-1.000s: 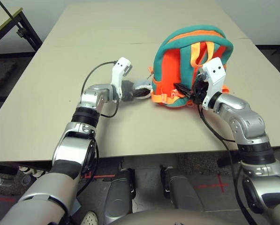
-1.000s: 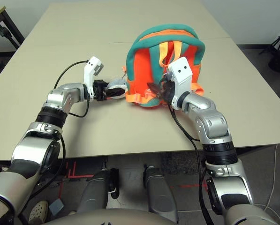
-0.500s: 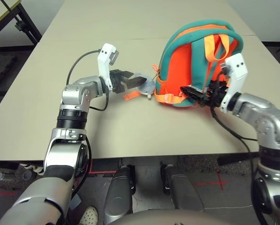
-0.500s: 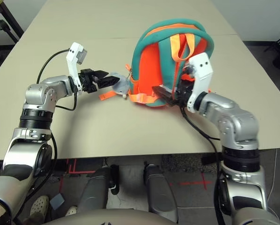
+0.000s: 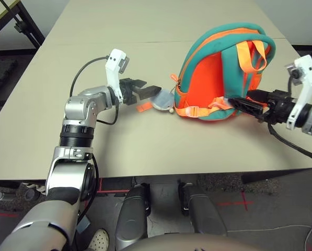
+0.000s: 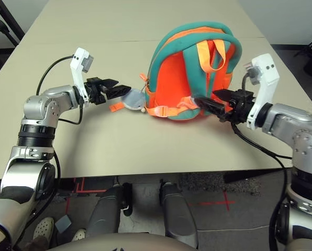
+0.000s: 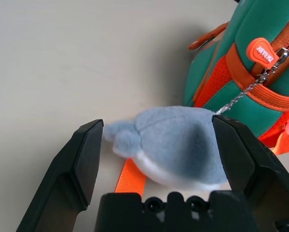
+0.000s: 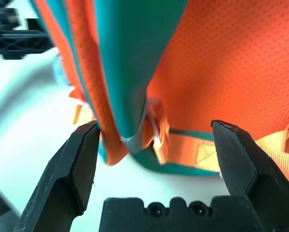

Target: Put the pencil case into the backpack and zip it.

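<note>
My left pincer (image 7: pixel 156 166) gapes wide just short of the grey plush charm (image 7: pixel 175 145), gripping nothing. My right pincer (image 8: pixel 156 164) is spread wide at the backpack (image 5: pixel 221 73), which stands upright on the counter (image 5: pixel 145 141).

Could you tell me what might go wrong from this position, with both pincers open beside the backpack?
1. The left pincer is open just short of the grey plush charm, not the orange zipper pull. Closing here would probably grab only air.
2. The backpack stands upright with nothing gripping it. A push from the open right pincer at its lower strap corner could tip or slide it.
3. No pencil case shows in any view, so I cannot tell whether it is inside.
</note>
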Motion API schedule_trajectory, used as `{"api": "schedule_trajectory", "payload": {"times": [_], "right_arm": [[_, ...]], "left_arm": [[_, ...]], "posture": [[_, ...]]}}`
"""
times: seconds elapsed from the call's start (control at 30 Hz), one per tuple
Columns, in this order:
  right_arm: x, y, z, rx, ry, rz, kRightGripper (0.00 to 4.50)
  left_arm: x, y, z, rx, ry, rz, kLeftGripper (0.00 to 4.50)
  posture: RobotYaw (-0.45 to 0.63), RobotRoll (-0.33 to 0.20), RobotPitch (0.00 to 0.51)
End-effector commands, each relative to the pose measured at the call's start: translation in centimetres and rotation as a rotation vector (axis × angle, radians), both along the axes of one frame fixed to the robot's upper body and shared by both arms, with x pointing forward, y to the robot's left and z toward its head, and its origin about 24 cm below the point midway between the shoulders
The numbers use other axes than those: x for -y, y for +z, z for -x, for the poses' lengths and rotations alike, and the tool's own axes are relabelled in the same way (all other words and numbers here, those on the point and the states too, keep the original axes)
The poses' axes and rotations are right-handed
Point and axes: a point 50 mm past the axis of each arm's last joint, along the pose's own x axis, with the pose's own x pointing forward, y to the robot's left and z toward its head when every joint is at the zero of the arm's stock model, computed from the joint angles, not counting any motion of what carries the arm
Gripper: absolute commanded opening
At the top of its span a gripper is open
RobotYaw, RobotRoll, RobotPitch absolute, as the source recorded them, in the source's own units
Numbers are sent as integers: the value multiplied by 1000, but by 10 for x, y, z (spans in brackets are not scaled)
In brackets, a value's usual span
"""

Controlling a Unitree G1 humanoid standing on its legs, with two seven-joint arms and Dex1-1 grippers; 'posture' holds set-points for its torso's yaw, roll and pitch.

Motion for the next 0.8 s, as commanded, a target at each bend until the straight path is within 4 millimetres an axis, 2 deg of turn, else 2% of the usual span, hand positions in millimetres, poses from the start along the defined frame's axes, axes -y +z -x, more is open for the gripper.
{"api": "schedule_trajectory", "payload": {"times": [0.03,0.27,0.43,0.8], "right_arm": [[11,1,4,-10,-16,-3,4489],[45,-11,-15,94,-341,51,4489],[68,-22,-23,192,-589,63,4489],[85,-44,-24,338,-789,-12,4489]], "left_arm": [[-6,-5,2,-17,19,2,4500],[-22,-3,3,5,99,1,4500],[-45,-4,1,48,240,5,4500],[-84,-16,7,128,546,32,4500]], "posture": [[-153,0,192],[-151,0,193],[-141,0,190],[-115,0,186]]}}
